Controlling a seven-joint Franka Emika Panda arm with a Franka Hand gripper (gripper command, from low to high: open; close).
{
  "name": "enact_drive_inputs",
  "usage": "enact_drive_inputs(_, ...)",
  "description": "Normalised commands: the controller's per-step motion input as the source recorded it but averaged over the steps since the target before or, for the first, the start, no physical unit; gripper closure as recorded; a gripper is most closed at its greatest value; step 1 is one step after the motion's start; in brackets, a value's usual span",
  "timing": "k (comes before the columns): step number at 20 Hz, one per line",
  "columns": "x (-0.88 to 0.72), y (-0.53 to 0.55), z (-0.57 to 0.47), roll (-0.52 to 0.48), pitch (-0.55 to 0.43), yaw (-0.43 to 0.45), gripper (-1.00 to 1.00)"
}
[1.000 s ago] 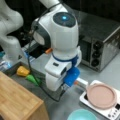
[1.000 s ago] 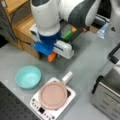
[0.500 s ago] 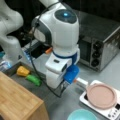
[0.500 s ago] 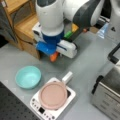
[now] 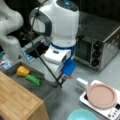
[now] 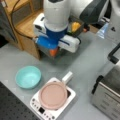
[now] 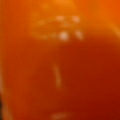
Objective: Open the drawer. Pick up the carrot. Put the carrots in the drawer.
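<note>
Carrying looks like the step in hand: the shallow dark grey metal drawer (image 5: 47,91) stands open just beside the tool (image 6: 53,52), toward a front view's left. The tool seems clenched on the small bright orange carrot (image 7: 60,65), which fills the wrist view and pokes out beneath it (image 6: 53,52).
</note>
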Motion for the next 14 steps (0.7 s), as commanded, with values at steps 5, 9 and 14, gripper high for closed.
enact_drive_inputs(5, -0.20, -0.06, -0.08, -0.226, -0.079, 0.430, 1.00)
enact_drive_inputs(9, -0.12, -0.13, -0.10, -0.139, -0.141, 0.602, 1.00)
enact_drive_inputs(14, -0.14, -0.28, -0.14, 0.055, -0.215, 0.663, 1.00)
